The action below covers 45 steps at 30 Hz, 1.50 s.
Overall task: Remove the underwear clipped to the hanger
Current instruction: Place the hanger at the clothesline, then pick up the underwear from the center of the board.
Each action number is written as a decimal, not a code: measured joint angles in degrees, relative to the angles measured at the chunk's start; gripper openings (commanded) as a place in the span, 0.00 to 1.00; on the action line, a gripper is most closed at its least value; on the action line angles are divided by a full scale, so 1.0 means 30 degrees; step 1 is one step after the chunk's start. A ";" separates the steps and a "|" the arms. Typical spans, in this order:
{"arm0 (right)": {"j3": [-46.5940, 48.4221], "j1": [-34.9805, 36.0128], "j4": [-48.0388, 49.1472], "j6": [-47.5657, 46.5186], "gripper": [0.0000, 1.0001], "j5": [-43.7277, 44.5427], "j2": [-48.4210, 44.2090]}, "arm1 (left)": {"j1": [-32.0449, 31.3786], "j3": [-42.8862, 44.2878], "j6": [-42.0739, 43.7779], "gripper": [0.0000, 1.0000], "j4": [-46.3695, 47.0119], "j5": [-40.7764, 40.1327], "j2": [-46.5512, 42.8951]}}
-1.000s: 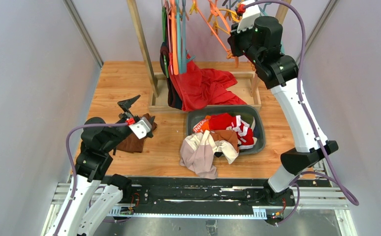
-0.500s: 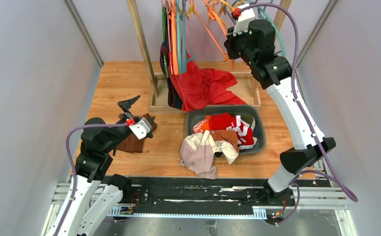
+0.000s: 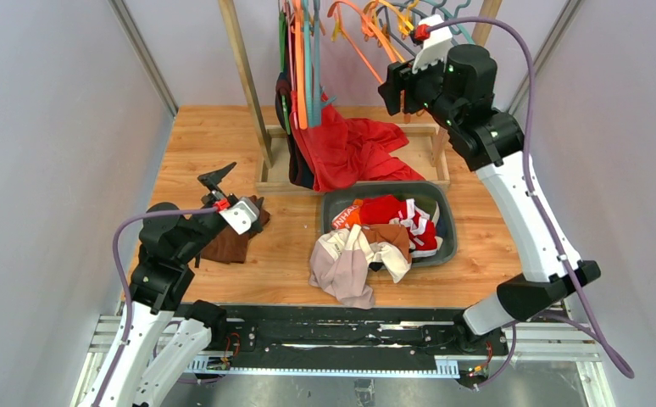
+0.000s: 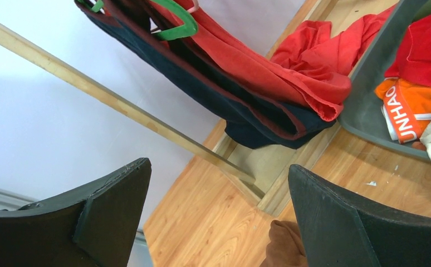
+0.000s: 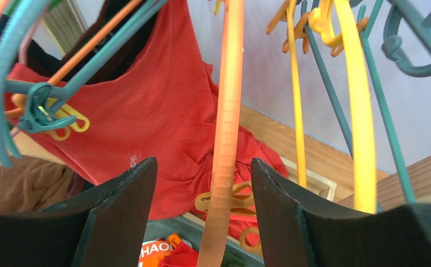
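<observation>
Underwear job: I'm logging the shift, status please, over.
Left gripper open, raised. Right gripper open astride an orange plastic hanger. Small mixed-colour briefs heaped in, spilling over, grey plastic bin. Large red cloth hangs alongside.

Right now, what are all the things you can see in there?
Light wooden table: one, tan, under everything.
Wooden clothes rack: one, pale wood, table's far side.
Thin plastic hangers: many, orange, teal, yellow, green, on the rack.
Large plain red cloth: one, red, hanging on the rack, draped onto its base.
Dark navy cloth: one, hanging behind the red cloth.
Grey plastic tub: one, grey, in front of the rack.
Small underwear briefs: several, red, orange, brown, beige, piled in the tub, spilling over its near rim.
Dark brown cloth: one, on the table, left side.
Left tool: one, black, open, above the table.
Right tool: one, black, open, an orange hanger between its fingers.
</observation>
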 measured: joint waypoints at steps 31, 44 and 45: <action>-0.4583 0.0911 -0.5515 -0.7111 0.64 -0.8582 -0.6273 | 0.0678 0.0954 -0.4197 0.98 0.0554 -0.6353 0.3643; -1.3478 0.5122 -0.5894 -1.1970 0.61 -0.9938 -0.6164 | 0.1027 0.1020 -0.4597 0.98 0.0568 -0.6543 0.3708; -1.3901 0.5238 -0.5639 -1.2269 0.61 -0.9887 -0.5756 | 0.1027 0.1020 -0.4590 0.98 0.0576 -0.6521 0.3708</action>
